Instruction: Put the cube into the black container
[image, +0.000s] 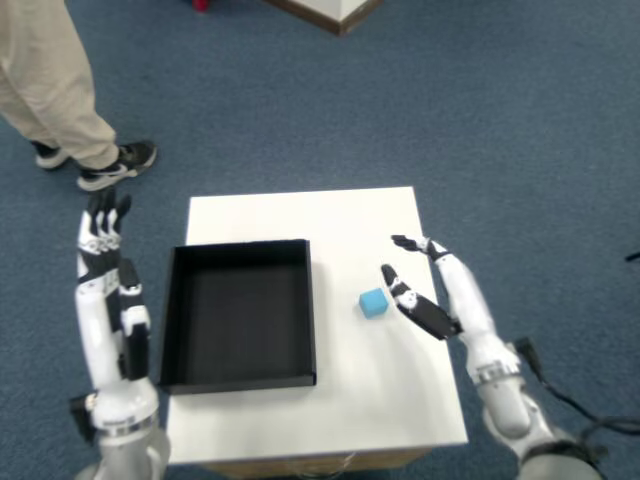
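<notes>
The right hand (418, 288), fingers spread, hovers just beside the blue cube (373, 302) on the white table (350, 215).

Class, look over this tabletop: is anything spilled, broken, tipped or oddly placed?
Nothing stands out. The black container sits flat and empty, the cube rests beside it, and the right hand is open near the cube.
</notes>
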